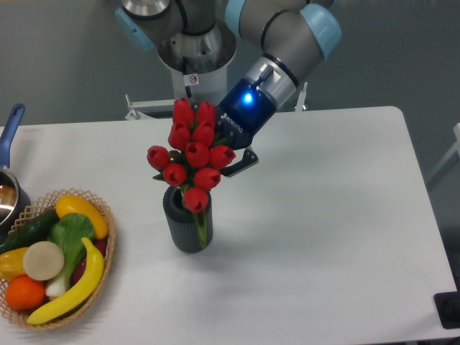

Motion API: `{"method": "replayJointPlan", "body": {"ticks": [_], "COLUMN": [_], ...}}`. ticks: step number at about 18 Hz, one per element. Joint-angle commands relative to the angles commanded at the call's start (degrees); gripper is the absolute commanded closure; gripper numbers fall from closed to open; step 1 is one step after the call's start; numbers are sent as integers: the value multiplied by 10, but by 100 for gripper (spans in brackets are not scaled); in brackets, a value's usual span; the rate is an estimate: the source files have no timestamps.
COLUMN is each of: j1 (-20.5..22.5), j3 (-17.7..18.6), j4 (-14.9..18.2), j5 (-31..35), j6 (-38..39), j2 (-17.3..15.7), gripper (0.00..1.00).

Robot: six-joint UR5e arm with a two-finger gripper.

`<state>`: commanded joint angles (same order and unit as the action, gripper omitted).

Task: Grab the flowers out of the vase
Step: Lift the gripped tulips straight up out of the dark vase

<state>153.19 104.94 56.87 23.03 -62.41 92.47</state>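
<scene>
The flowers, a bunch of red tulip buds with green leaves, hang above the vase, a small dark grey ribbed cylinder standing on the white table. Green stems and a leaf still dangle over the vase's front and mouth. My gripper reaches in from the upper right and is shut on the bunch behind the buds. Its fingers are mostly hidden by the flowers; one dark finger shows to the right of the buds.
A wicker basket of fruit and vegetables sits at the front left. A metal pot with a blue handle is at the left edge. The arm's base rises behind the table.
</scene>
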Motion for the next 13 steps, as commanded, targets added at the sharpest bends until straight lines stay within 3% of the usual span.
{"method": "replayJointPlan", "body": {"ticks": [7,13], "j1": [3,29], "j3": [-7,-25], "j4": [-1,-1], "j5": [-7,-9], "j6": [46,48], "j2": [-38,-44], "gripper": [52,52]}}
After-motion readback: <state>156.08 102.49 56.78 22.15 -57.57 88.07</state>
